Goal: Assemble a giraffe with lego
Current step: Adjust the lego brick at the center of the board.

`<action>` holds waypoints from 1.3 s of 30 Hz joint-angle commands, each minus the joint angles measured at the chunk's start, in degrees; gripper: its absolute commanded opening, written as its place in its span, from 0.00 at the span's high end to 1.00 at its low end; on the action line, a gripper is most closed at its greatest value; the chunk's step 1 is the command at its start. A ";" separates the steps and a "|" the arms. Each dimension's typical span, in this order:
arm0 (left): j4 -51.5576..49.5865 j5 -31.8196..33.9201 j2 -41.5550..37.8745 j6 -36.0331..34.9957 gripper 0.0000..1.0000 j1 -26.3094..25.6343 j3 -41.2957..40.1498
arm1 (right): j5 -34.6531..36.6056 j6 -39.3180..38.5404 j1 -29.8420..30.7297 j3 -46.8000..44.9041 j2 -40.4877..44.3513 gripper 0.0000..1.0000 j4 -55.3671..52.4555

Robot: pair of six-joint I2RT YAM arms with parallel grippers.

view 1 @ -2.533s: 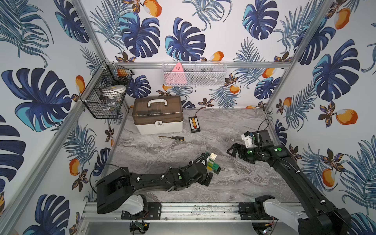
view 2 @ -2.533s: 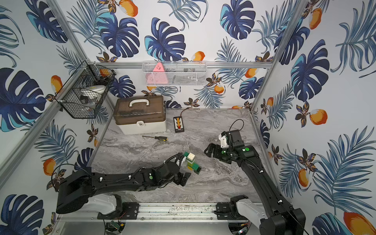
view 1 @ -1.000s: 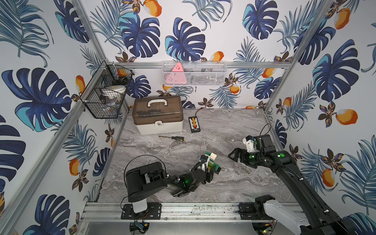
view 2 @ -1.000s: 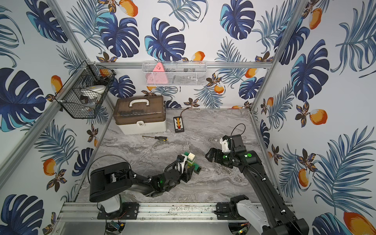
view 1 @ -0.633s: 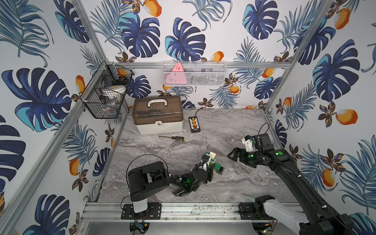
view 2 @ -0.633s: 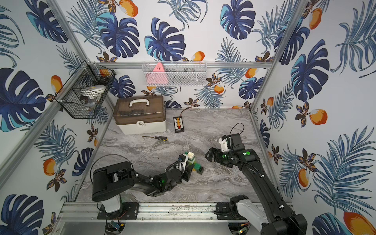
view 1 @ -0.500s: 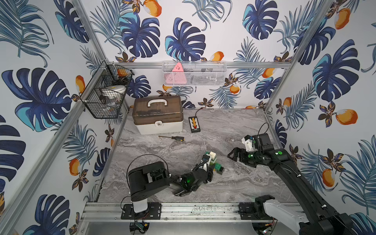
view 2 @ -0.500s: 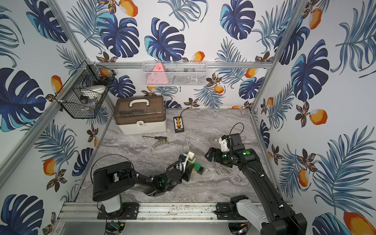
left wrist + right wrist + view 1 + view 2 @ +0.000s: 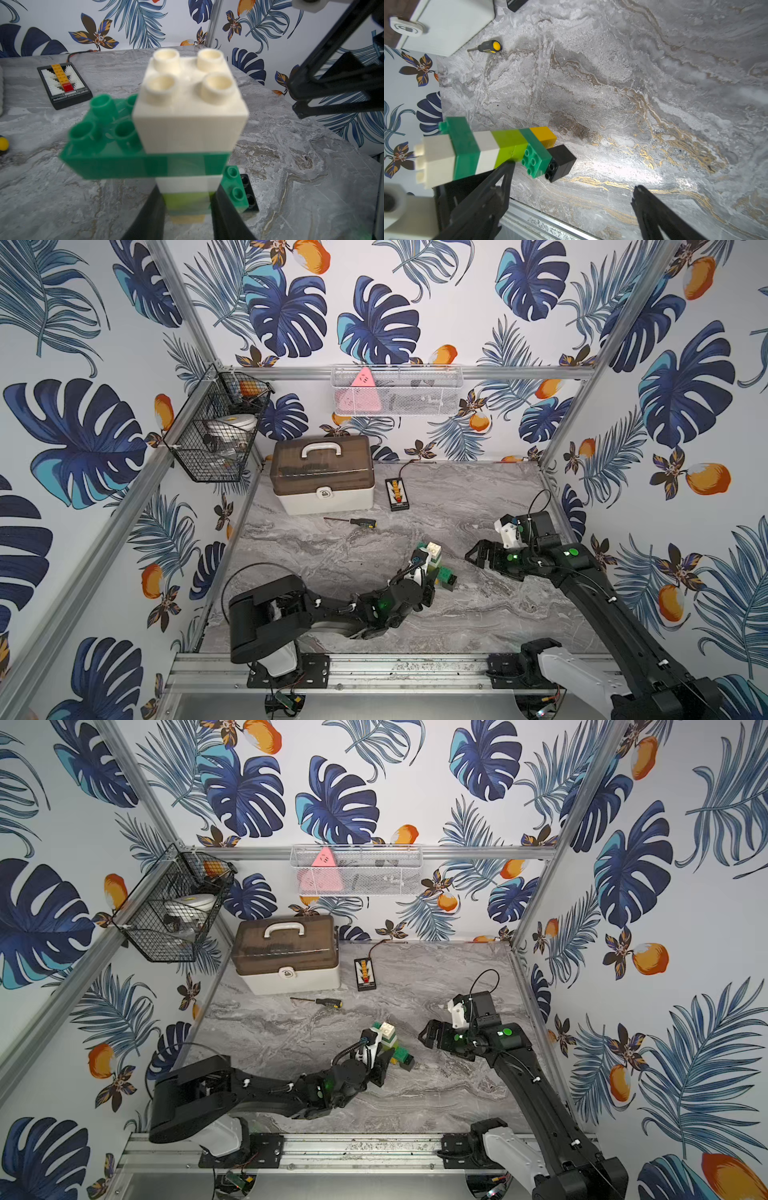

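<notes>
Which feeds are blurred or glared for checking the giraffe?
Left wrist view: the giraffe fills the frame, out of focus. Right wrist view: legs sharp, head blurred, glare on the table. In both top views: evenly lit, but it's small.

Your giraffe [image 9: 433, 560] is held upright near the middle of the tabletop [image 9: 478, 497]: white head brick [image 9: 438, 158] on a long dark green brick [image 9: 465, 149], white-and-lime neck [image 9: 500, 145], dark green body [image 9: 535, 153], yellow leg [image 9: 543, 135] and black leg [image 9: 561, 162] lifted off the marble.
</notes>
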State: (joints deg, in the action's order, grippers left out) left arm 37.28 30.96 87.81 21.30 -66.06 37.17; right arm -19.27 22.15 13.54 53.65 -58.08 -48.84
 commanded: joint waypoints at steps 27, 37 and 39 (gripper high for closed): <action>-111.84 -33.64 13.01 7.12 0.71 14.91 60.87 | 16.63 -4.68 -0.01 21.50 -4.16 0.00 -4.02; -113.77 -36.38 23.30 0.84 0.70 17.63 60.44 | 18.03 -7.59 -0.03 20.30 -5.99 0.00 -1.84; -114.09 -36.88 24.87 -0.05 0.70 17.81 60.14 | 18.43 -8.08 -0.03 20.01 -6.11 0.00 -1.50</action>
State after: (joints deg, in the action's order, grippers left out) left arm -74.46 -4.23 111.37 24.21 -48.53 97.62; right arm -2.02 15.70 13.50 73.91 -64.01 -52.56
